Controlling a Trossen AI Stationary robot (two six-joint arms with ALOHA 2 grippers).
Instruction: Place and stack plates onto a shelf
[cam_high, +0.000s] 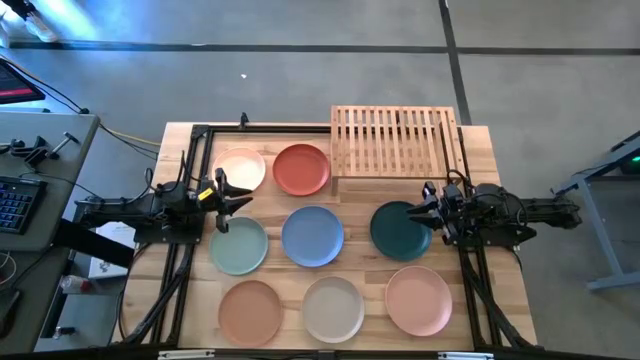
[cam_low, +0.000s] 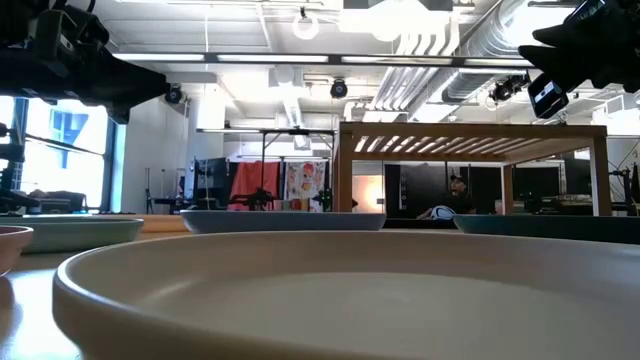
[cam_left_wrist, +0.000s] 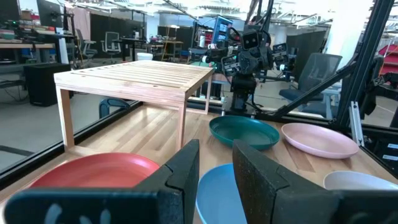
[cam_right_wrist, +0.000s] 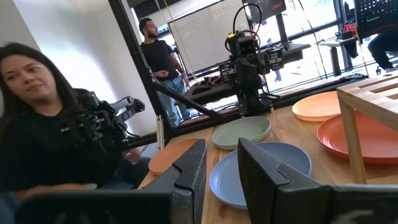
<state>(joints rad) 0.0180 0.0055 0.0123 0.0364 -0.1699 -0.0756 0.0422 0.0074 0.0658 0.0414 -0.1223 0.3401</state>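
The dark teal plate (cam_high: 402, 228) is found just beside the right claw (cam_high: 427, 208) — fingers apart, nothing held — the shelf (cam_high: 392, 142) lying just beyond.

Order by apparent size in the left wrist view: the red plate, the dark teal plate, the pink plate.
1. red plate, largest, but nearest the camera.
2. dark teal plate and pink plate look alike; no ranking.

Dark teal plate (cam_high: 399, 229): right rim hidden under right gripper (cam_high: 428, 212). Low view: beige plate (cam_low: 330, 300) cut by bottom edge, blocks worktop behind.
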